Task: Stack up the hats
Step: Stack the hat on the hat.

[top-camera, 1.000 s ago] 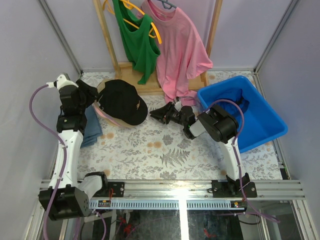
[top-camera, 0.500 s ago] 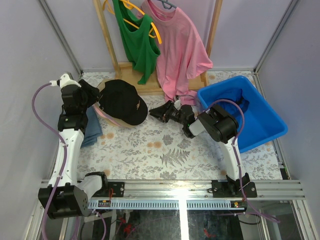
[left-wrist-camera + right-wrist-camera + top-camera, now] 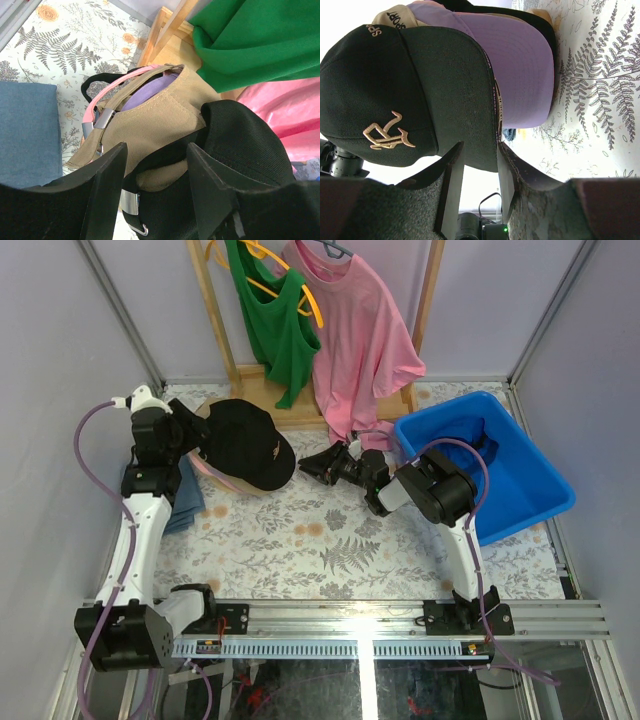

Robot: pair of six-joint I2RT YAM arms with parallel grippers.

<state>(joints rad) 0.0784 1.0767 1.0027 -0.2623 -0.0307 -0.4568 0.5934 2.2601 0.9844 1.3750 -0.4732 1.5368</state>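
Observation:
The hats sit in one pile at the back left, with the black cap [image 3: 245,440] with a gold emblem [image 3: 382,132] on top. Under it in the left wrist view are a tan cap [image 3: 165,120], a lavender cap [image 3: 145,92] and a pink cap's strap [image 3: 107,92]. My left gripper [image 3: 197,438] is open at the pile's rear, its fingers [image 3: 107,190] either side of the black cap's back strap without pressing it. My right gripper [image 3: 312,465] is open at the black brim's [image 3: 465,100] front edge. The lavender brim [image 3: 520,65] sticks out beneath.
A flat blue fabric piece [image 3: 185,495] lies left of the pile, under my left arm. A blue bin [image 3: 520,505] stands at the right. A wooden rack [image 3: 215,330] at the back holds a green tank top [image 3: 275,330] and a pink T-shirt [image 3: 355,340].
My left arm has shifted slightly right, closer in on the pile's rear. The right arm and the caps have not moved.

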